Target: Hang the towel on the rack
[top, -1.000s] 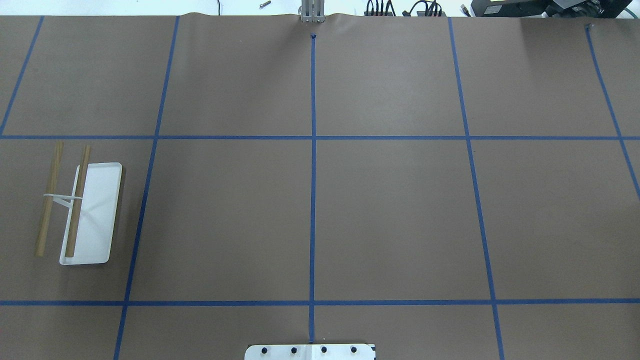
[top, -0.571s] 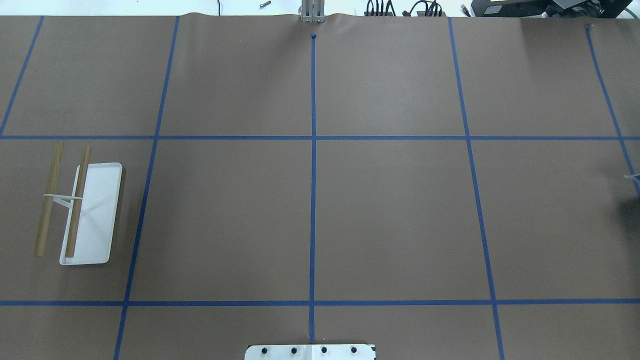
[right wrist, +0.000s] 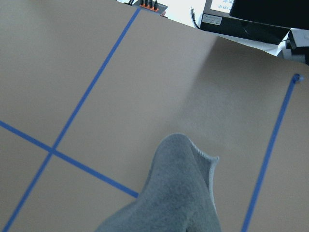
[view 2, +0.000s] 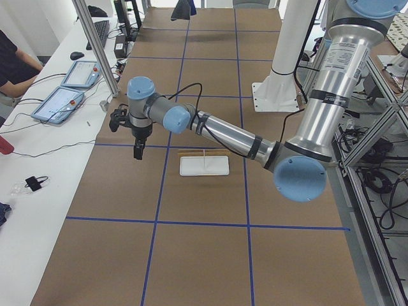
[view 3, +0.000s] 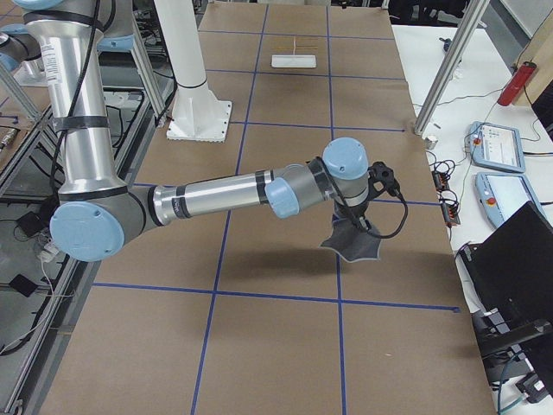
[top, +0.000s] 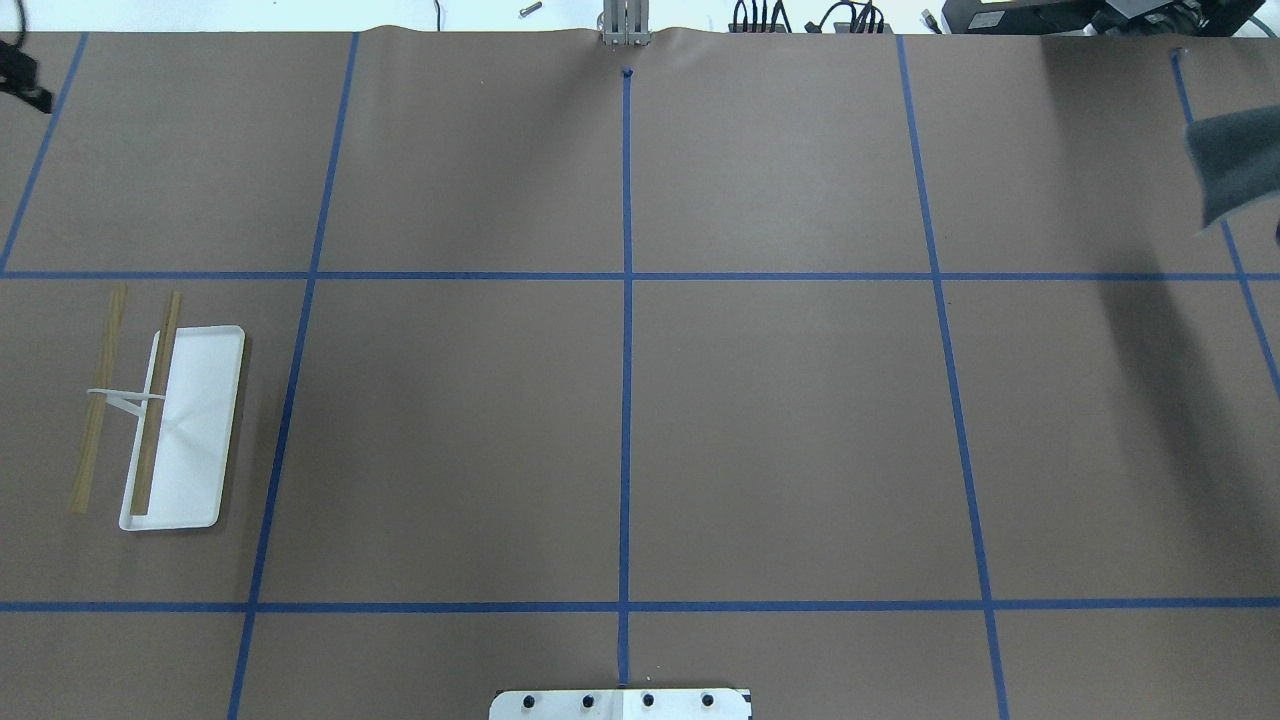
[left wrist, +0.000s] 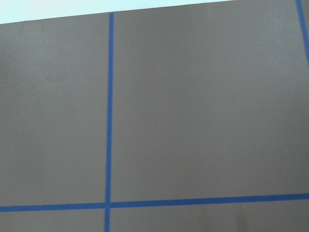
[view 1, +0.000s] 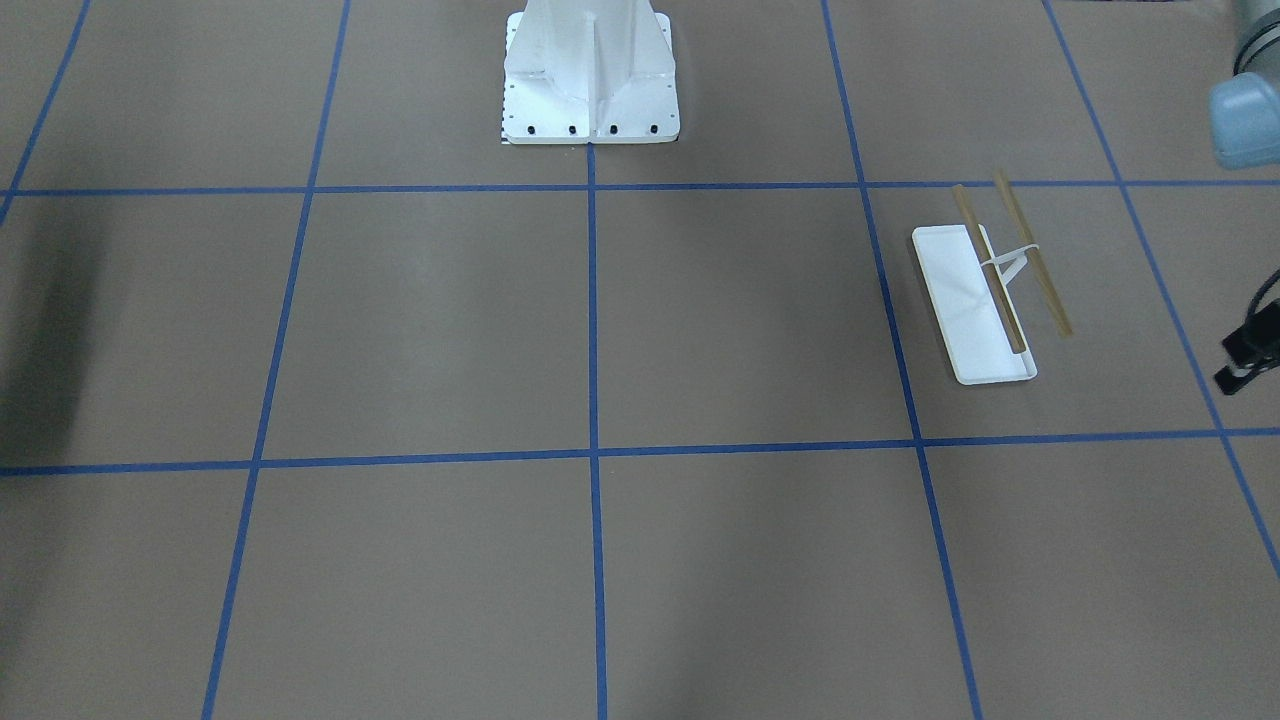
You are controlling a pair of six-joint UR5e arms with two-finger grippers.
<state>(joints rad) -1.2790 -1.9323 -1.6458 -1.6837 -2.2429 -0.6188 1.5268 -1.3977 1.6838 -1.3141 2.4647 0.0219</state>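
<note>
Small dark grey fuzzy towel has come into my overhead view at the brown tabletop's far right corner, hanging clear beneath the right gripper, grip I cannot tell, left gripper likewise unclear, white-tray rack with two tan wooden bars by the left edge.

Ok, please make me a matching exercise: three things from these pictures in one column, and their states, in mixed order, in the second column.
Things:
1. towel
2. rack
3. white pedestal

States:
A. stands on the table, both bars bare
B. bolted to the table
C. hangs in the air, far from the rack

Pairs: 1-C, 2-A, 3-B.
</note>
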